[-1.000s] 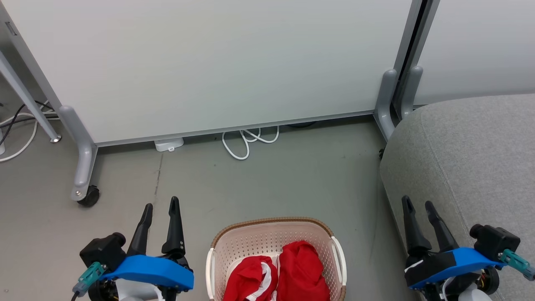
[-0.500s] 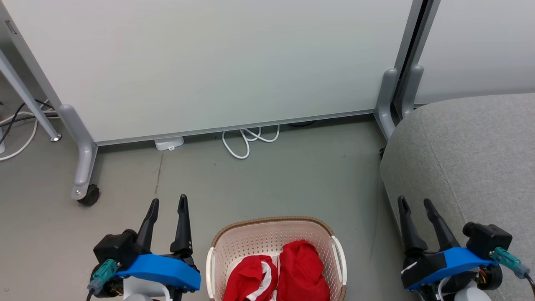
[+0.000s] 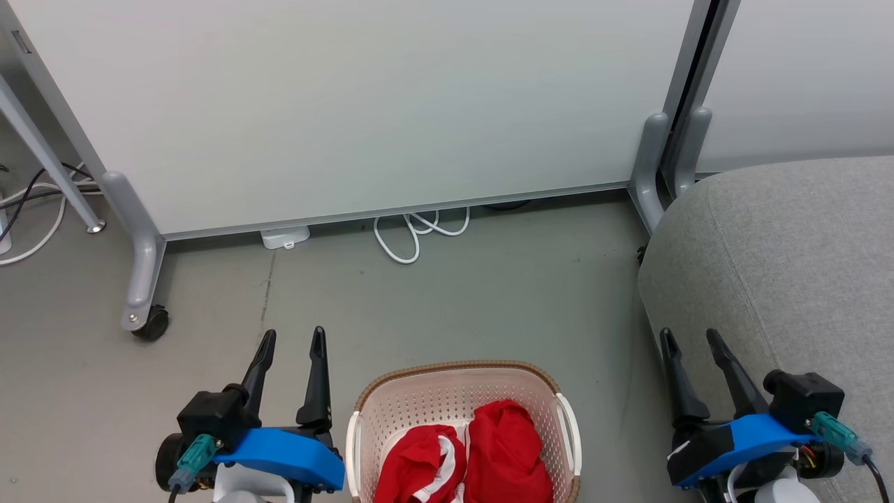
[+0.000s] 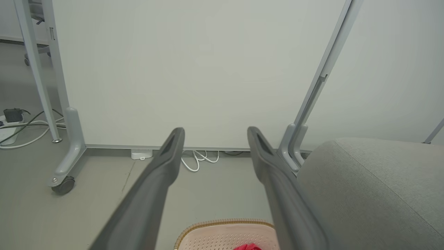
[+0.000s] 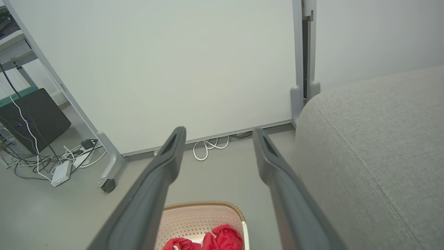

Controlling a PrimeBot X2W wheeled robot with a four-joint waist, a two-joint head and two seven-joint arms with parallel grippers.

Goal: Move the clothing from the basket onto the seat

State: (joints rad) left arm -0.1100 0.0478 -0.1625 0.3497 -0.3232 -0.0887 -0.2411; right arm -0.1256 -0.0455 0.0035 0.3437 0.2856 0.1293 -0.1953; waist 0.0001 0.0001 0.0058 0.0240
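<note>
The cream basket [image 3: 391, 404] with a brown rim stands on the floor at the bottom centre, holding red clothing [image 3: 482, 457] with white trim. Its rim [image 4: 222, 224] and a bit of red clothing [image 4: 248, 247] show low in the left wrist view; basket [image 5: 194, 217] and clothing [image 5: 222, 236] also appear in the right wrist view. My left gripper [image 3: 293, 339] is open, empty, just left of the basket. My right gripper [image 3: 690, 339] is open, empty, at the left edge of the grey seat [image 3: 789, 265], which fills the right side [image 5: 374, 149].
A white partition panel [image 3: 349, 105] on grey wheeled legs [image 3: 143, 279] stands behind. A white cable loop [image 3: 412, 234] and a small white box [image 3: 285, 237] lie at its foot. More cables and a power strip [image 5: 60, 172] lie at far left.
Left gripper has shifted right and slightly down, closer to the basket. Right gripper has drifted a little left and down. Both stay open and empty; clothing is unmoved.
</note>
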